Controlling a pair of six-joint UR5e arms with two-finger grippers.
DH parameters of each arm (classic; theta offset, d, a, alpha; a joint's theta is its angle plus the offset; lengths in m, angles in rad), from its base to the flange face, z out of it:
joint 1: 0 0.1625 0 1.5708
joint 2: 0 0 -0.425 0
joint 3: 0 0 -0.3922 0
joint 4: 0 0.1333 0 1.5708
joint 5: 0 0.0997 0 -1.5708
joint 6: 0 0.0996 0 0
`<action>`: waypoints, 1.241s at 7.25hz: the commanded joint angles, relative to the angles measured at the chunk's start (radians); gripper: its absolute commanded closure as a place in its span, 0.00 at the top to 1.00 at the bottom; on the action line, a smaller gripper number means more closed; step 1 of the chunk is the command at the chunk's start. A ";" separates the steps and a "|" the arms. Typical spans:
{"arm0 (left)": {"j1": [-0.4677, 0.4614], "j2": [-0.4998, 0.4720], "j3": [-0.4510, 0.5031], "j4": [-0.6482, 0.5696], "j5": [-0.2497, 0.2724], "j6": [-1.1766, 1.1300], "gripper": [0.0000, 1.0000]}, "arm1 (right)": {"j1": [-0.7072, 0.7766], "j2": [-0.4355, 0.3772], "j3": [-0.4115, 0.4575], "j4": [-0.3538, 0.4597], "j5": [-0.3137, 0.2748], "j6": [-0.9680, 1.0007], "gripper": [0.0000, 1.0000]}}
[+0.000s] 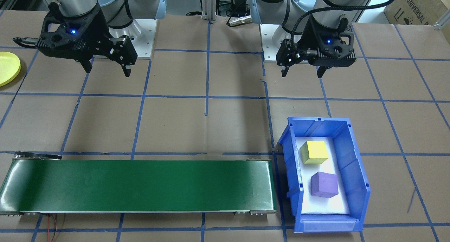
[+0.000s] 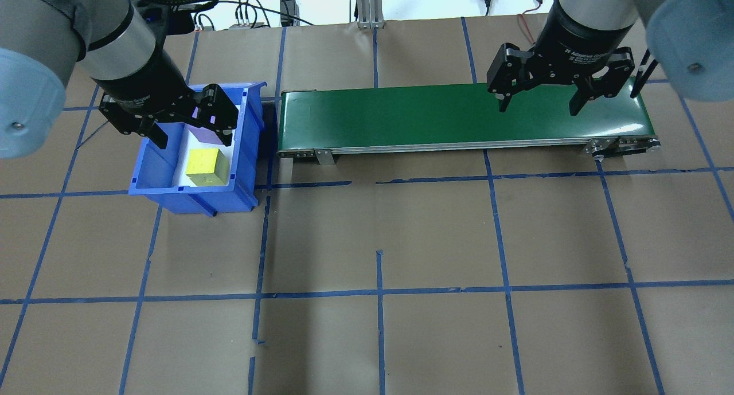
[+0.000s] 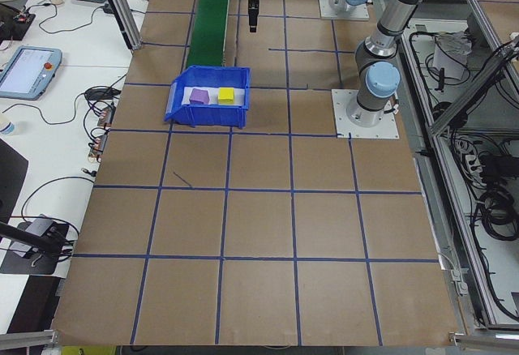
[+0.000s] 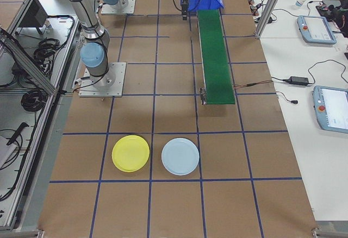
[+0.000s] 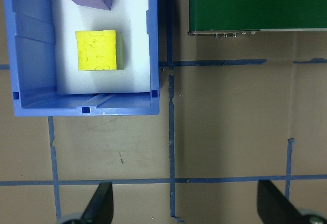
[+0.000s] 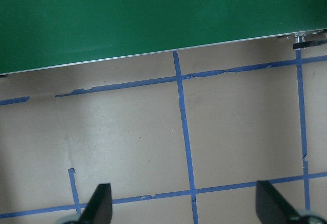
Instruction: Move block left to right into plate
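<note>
Brown paper taped in a blue grid covers the table (image 2: pixel 378 229). Beyond both grippers lies the green conveyor belt (image 1: pixel 140 185), with the blue bin (image 1: pixel 355 171) touching or just beside its end on the left gripper's side. Far off past the right gripper sit the yellow plate (image 4: pixel 130 153) and a pale blue plate (image 4: pixel 180 156). In the bin, the yellow block (image 1: pixel 314 152) lies nearer the left gripper (image 1: pixel 303 71) than the purple block (image 1: pixel 324 184). That gripper hangs above bare paper, fingers spread, holding nothing. The right gripper (image 1: pixel 107 70) hangs likewise, apparently empty.
</note>
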 commanded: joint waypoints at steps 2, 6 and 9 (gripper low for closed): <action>0.017 0.000 0.010 0.002 -0.006 0.010 1.00 | -0.001 0.001 -0.003 0.006 0.002 0.000 1.00; 0.173 -0.024 0.005 0.162 -0.017 0.040 1.00 | -0.002 0.001 -0.003 0.005 0.004 0.000 1.00; 0.178 -0.096 -0.006 0.196 -0.015 0.050 1.00 | -0.002 0.002 -0.001 0.002 0.005 0.003 1.00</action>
